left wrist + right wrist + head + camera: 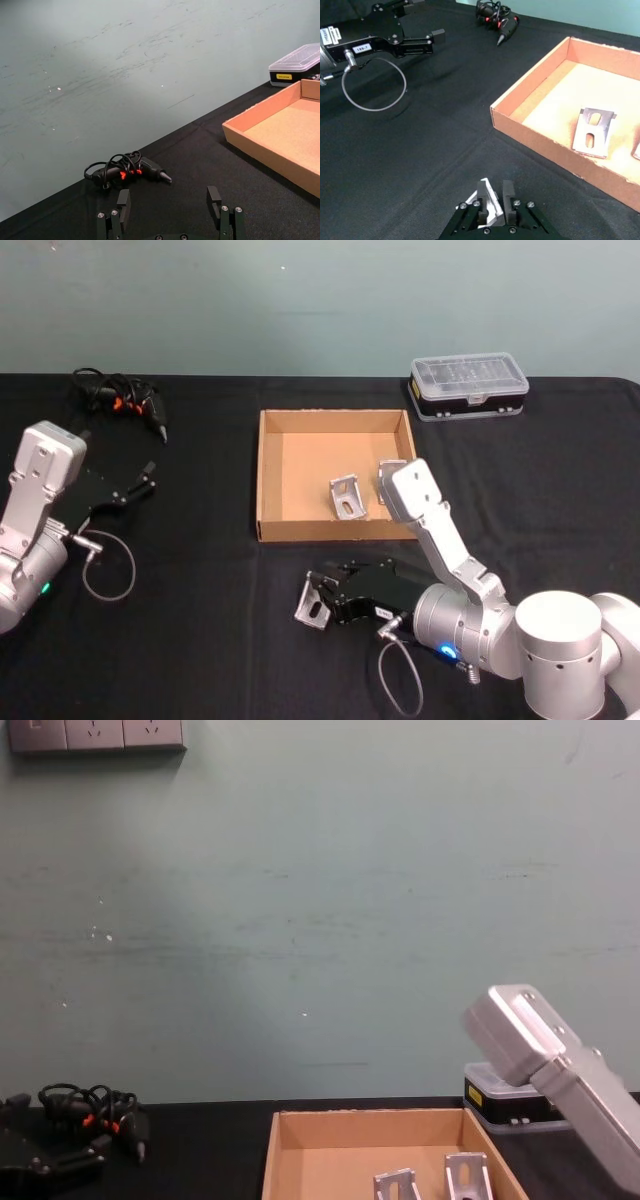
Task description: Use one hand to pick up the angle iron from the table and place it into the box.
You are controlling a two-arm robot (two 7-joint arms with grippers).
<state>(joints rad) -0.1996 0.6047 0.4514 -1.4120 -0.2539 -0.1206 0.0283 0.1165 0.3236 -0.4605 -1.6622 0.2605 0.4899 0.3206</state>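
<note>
At the centre of our head view the box [270, 475] sits on the table [200, 640], with two angle irons [345, 496] inside its lower right part. At upper right, behind the box, we see the plastic case [469, 386]; at upper left lies the cable bundle [118, 398]. Below the box, at lower centre, our right gripper [312, 602] lies low over the table, its jaws closed on a third angle iron [309, 607]. At the left edge our left gripper [146, 481] hangs with jaws apart.
</note>
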